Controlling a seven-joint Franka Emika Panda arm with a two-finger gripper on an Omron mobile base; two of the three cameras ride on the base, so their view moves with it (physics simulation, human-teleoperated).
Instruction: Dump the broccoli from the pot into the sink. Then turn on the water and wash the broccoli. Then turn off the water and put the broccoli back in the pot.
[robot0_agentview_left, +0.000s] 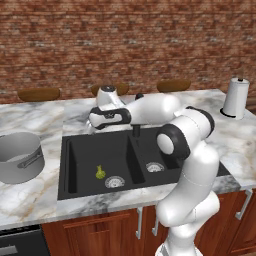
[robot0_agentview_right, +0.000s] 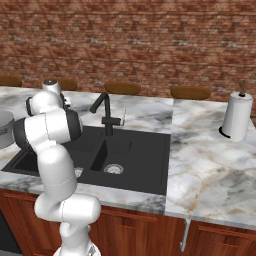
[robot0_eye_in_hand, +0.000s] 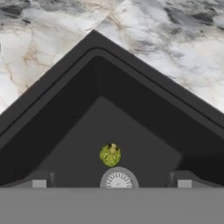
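The broccoli (robot0_agentview_left: 100, 173) lies on the floor of the black sink's (robot0_agentview_left: 75, 160) larger left basin, just left of its round drain (robot0_agentview_left: 114, 182). The grey pot (robot0_agentview_left: 20, 156) stands upright on the counter left of the sink. My gripper (robot0_agentview_left: 91, 128) hangs above the back of that basin, pointing down, open and holding nothing. In the hand view the broccoli (robot0_eye_in_hand: 110, 155) sits between and a little beyond my gripper (robot0_eye_in_hand: 111, 183), right by the drain (robot0_eye_in_hand: 119, 179), with the sink's corner wall (robot0_eye_in_hand: 100, 78) behind it.
A black faucet (robot0_agentview_right: 105, 112) rises behind the sink's divider. A paper towel roll (robot0_agentview_left: 235, 97) stands at the counter's far right. Brown wooden stools stand behind the counter. Marble counter (robot0_agentview_left: 30, 200) surrounds the sink.
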